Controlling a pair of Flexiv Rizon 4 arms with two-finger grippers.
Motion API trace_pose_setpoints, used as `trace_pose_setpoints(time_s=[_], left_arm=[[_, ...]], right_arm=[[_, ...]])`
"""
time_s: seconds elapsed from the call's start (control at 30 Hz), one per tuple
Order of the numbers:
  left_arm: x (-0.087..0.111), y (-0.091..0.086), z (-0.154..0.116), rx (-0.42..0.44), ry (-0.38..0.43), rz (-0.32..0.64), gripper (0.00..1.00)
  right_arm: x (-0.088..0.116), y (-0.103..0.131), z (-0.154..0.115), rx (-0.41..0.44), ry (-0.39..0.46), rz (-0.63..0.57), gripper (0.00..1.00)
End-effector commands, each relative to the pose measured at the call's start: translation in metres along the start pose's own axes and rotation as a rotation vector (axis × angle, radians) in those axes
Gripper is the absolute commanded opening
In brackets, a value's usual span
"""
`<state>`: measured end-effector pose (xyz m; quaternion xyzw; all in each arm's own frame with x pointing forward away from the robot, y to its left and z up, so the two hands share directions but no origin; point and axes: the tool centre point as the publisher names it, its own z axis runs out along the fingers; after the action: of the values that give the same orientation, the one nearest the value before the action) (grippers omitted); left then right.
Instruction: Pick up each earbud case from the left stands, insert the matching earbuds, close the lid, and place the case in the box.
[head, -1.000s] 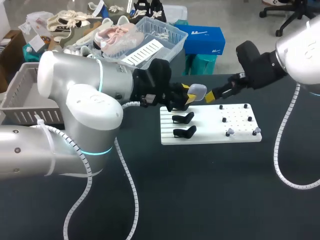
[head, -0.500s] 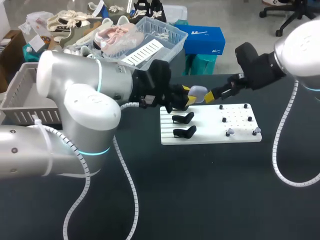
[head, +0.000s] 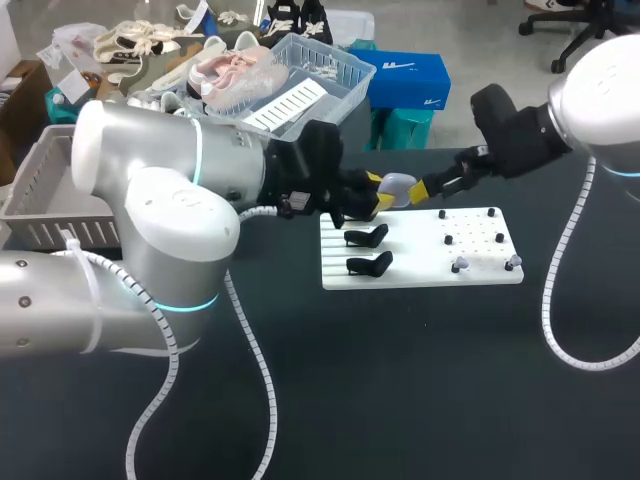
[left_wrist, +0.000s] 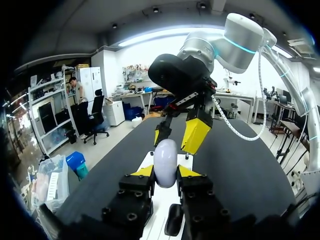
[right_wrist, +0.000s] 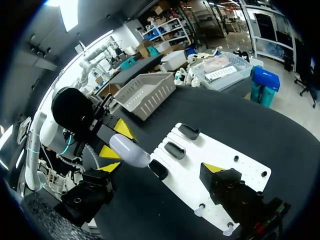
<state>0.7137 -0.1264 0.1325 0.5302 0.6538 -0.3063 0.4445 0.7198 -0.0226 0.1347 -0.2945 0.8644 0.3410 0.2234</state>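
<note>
The left gripper (left_wrist: 165, 172) clamps the one pale lavender earbud case (left_wrist: 165, 159) between both yellow tips, above the far left corner of the white board (head: 420, 275). The right gripper (left_wrist: 178, 136) hangs spread just beyond the case, gripping nothing. The board carries three black stands (right_wrist: 175, 149) and two earbuds (head: 458, 265) on pegs. Over the last second the right tips have stayed almost still. One grey basket (right_wrist: 142, 92) stands far left, its contents hidden.

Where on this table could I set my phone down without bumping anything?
The broad bare table on the near side of the white board is free. So is the board's middle strip, between black stands and pegs. Crowded: the board's far edge, where left gripper and right gripper meet at the earbud case.
</note>
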Motion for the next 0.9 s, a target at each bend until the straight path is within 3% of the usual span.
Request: trace_pose_setpoints(time_s=[0.03,0.43,0.63,0.9], left_arm=[[-0.001,-0.002,-0.001,0.003,-0.005,0.003,0.00],[0.004,-0.006,-0.002,0.017,0.001,0.020,0.00],[0.012,-0.009,-0.004,0.038,0.004,0.036,0.00],[0.008,-0.005,-0.017,0.100,-0.192,0.065,0.00]], right_arm=[[0.000,-0.002,0.000,-0.002,-0.005,-0.001,1.00],[-0.006,-0.001,-0.009,0.017,-0.021,-0.012,1.00],[-0.009,0.004,-0.030,0.070,-0.052,-0.030,1.00],[0.009,0.008,-0.069,0.238,-0.074,-0.014,1.00]])
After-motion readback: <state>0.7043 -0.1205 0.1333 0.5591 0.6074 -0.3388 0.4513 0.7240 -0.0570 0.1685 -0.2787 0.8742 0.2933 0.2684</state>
